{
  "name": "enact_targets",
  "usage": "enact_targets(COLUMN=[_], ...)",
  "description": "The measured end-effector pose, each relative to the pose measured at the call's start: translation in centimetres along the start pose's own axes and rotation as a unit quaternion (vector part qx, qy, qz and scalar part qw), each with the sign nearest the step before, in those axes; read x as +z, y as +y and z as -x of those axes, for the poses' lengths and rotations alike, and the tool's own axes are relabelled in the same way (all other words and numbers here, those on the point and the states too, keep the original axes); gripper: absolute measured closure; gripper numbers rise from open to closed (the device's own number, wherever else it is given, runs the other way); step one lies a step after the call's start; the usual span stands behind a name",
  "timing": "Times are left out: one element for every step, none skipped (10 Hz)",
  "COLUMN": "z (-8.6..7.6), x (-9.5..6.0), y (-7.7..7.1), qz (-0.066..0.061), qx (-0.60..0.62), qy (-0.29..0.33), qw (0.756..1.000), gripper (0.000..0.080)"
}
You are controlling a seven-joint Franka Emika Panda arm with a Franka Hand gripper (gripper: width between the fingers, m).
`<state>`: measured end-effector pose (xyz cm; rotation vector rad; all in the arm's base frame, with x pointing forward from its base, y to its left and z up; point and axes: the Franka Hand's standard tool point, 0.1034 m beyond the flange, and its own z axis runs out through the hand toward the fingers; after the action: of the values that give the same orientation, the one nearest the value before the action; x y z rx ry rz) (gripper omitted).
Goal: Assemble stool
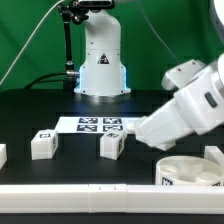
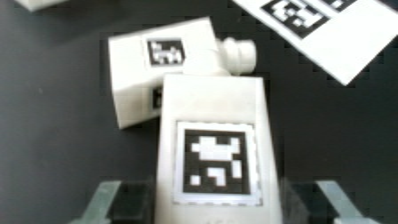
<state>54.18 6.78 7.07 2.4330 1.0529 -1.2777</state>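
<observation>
On the black table (image 1: 30,115) in the exterior view, the stool's parts lie loose. The round seat (image 1: 190,172) sits low on the exterior view's right, close to the white rail (image 1: 80,195). One leg (image 1: 43,144) lies toward the left, and a middle leg (image 1: 112,146) lies just in front of the marker board (image 1: 100,124). The arm slants in from the right with its hand (image 1: 143,133) low beside that middle leg; what it holds is hidden from here. A small dark mark on the robot's base is too small to read.

At the wrist, the hand (image 2: 217,195) pinches a tagged leg (image 2: 217,110) between its fingers (image 2: 118,198), gripping across the leg's width, probably to carry it to the seat. A neighbouring leg (image 2: 151,65) lies beyond its far end. Only black-and-white square tags show, and no words.
</observation>
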Motion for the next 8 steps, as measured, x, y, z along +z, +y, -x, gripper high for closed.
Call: enact_targets(z=[1.0, 1.6, 1.3, 0.9, 0.9, 0.7, 0.9, 1.2], x=[-0.8, -1.3, -1.0, -1.1, -0.9, -0.1, -0.4, -1.6], y=[0.1, 0.5, 0.5, 0.8, 0.9, 1.4, 1.7, 1.7], qz=[-0.003, -0.003, -0.001, 0.003, 0.001, -0.004, -0.012, -0.020], qx=[0.005, 0.009, 0.008, 0.008, 0.013, 0.041, 0.063, 0.085], qy=[0.001, 0.006, 0.008, 0.017, 0.018, 0.023, 0.035, 0.069], qw=[1.000, 1.000, 1.000, 1.000, 1.000, 0.999, 0.997, 0.994], gripper=[0.0464, 0.0463, 0.0463, 0.0463, 0.0463, 0.0463, 0.0463, 0.0463])
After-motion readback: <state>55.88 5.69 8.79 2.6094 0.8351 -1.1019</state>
